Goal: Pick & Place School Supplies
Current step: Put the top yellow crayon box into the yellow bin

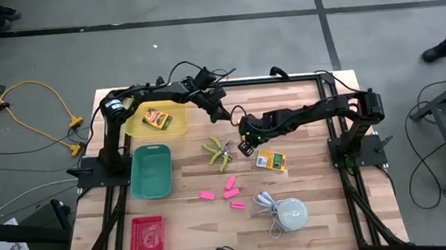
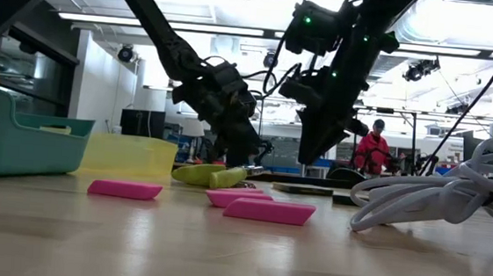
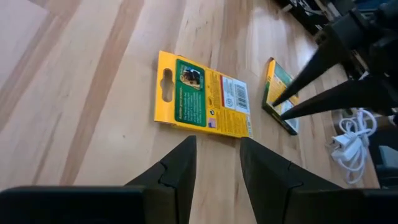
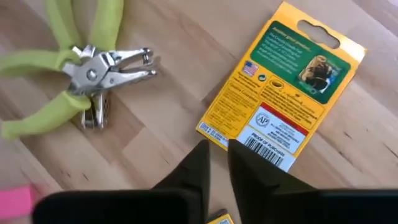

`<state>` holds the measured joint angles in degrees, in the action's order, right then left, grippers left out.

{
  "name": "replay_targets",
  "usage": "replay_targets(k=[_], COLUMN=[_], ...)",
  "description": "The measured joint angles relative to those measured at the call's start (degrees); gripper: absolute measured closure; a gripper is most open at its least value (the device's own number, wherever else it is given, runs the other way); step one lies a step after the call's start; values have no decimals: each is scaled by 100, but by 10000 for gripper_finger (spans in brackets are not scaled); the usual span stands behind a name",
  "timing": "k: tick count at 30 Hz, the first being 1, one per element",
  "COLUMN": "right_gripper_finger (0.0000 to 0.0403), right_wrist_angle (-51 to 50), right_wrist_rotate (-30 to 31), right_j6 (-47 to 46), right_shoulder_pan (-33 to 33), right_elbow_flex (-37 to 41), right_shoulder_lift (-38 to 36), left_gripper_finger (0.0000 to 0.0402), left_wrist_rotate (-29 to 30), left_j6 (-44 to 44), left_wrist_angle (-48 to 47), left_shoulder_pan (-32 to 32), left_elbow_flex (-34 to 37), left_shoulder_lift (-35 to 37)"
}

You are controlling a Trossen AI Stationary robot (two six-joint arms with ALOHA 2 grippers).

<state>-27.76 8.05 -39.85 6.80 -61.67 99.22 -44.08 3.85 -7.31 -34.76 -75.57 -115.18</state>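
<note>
High view: right tool [image 1: 245, 148] hangs at mid-worktop, just beside the green-handled tool [image 1: 219, 152] and a flat yellow-and-green box [image 1: 272, 160]; left tool [image 1: 223, 113] sits further back, near the yellow bin [image 1: 136, 128]
Right tool state: fingers [image 4: 199, 163] drawn close with a narrow gap showing, nothing between them
Left tool state: fingers [image 3: 180, 169] apart, holding nothing
Nearest box: in the right wrist view a box [image 4: 283, 87] lies flat on the wooden worktop [image 4: 174, 118] directly ahead of the fingertips, its barcode end nearest them
Long axis: box runs away from the right tool at a slant, so the jaws would likely have to close across a narrow edge
Nearer arm: right, by my reading; left is also close to it
Other supplies: one box [image 1: 156, 119] already in the yellow bin; pink blocks [image 1: 206, 195] lie loose toward the front
Risk: a flat box gives little edge to pinch
</note>
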Motion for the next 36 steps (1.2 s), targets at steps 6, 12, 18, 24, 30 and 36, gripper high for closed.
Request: replay_targets(k=[6,12,18,24,30,36], right_gripper_finger=[398,400,400,400,400,400], right_wrist_angle=[41,-10,-367,-667,-688,-693], right_wrist_rotate=[-2,2,381,529,551,522], right_j6=[-207,-562,-920,-1170,-1288,-1334], right_shoulder_pan=[-198,-348,-511,-606,-776,-894], right_elbow_flex=[0,0,0,37,82,81], right_shoulder_lift=[2,2,2,4,4,4], left_gripper_finger=[280,280,280,280,280,280], left_wrist_rotate=[90,88,93,1033,1910,2057], left_j6=[-171,-257,-253,-103,323,761], left_wrist_angle=[51,138,175,269,356,319], left_shoulder_pan=[0,0,88,328,497,509], left_elbow_flex=[0,0,0,0,0,0], left_shoulder_lift=[0,0,0,0,0,0])
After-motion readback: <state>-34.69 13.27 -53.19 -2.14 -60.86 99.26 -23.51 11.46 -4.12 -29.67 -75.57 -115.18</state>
